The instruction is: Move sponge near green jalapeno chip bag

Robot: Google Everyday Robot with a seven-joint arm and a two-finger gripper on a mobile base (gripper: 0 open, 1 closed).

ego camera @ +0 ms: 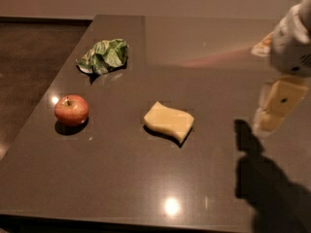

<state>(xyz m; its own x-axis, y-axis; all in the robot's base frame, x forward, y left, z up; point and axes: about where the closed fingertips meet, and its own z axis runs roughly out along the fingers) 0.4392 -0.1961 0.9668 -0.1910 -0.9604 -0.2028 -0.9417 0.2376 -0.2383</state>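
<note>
**Sponge to the left of the raised gripper, before pickup**

The sponge (169, 122), a pale yellow block with wavy edges, lies flat near the middle of the dark table (146, 188). Its long axis runs roughly left to right, with the right end tipped a little toward the near edge. The green jalapeno chip bag (104, 56) sits crumpled at the far left, well apart from the sponge. A red apple (71, 109) stands to the sponge's left, nearer to the table's left edge.

The gripper (272, 110) hangs at the right side of the view, above the table and well apart from the sponge. It has hold of nothing, and it is fully open. Its shadow (262, 178) falls on the near right of the tabletop.

I judge that my next move must carry the gripper leftward and down, meeting the sponge across its short axis.
</note>
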